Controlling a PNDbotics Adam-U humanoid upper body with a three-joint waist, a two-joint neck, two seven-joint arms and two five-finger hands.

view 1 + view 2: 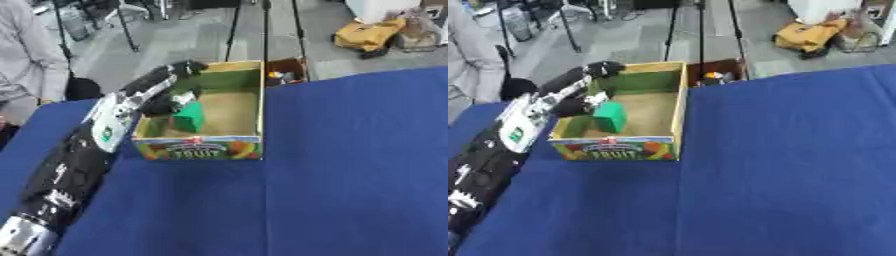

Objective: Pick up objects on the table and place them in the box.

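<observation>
Box [248,100]: open cardboard fruit box with a printed front panel reading "FRUIT", upper centre of the frame on the blue table [350,165]; green inner walls, tan floor. Its long axis runs from left to right, along the printed front.

Green object [189,117]: a small green block inside the box, at its left side near the front wall; it looks like a cube, about as wide as it is tall, leaning slightly to the left. A white patch sits at its top where the hand meets it.

Left hand [166,102]: comes in from the lower left, the black and silver forearm lying diagonally across the table and over the box's left wall. The fingers are spread at the top of the green object; the hand is open and does not clasp it. A dark part of the hand also reaches up to the far left corner of the box.

Right hand: shows in neither view.

View difference: the right eye view shows more of the left wall of the box than the left eye view; the hand hides the far end of that wall in both.

Surroundings: a second, brown box [286,72] with small coloured things in it stands just behind the far right corner; a yellow bag [369,34] lies on the floor at upper right; stand legs [127,27] rise at the top.
</observation>
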